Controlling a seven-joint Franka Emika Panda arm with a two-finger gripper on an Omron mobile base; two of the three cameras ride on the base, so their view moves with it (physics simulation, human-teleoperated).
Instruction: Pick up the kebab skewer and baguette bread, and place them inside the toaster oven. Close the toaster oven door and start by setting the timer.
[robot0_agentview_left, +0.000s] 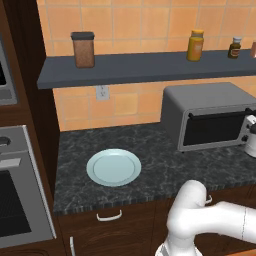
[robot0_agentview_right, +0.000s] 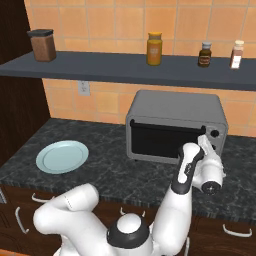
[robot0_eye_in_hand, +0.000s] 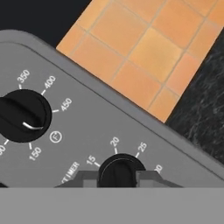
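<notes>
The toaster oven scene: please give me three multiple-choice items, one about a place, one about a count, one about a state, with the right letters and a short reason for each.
1. Where is the pale blue plate?
A. on the dark counter, left of the toaster oven
B. on the shelf
C. inside the oven

2. How many containers stand on the shelf in the right base view?
A. two
B. four
C. six

3. How is the toaster oven door?
A. wide open
B. taken off
C. closed

Answers:
1 A: the plate lies flat on the counter, apart from the oven.
2 B: one brown jar, one yellow jar, two small bottles.
3 C: the dark glass panel stands upright against the oven front, while the gripper is shut on the timer knob.
</notes>
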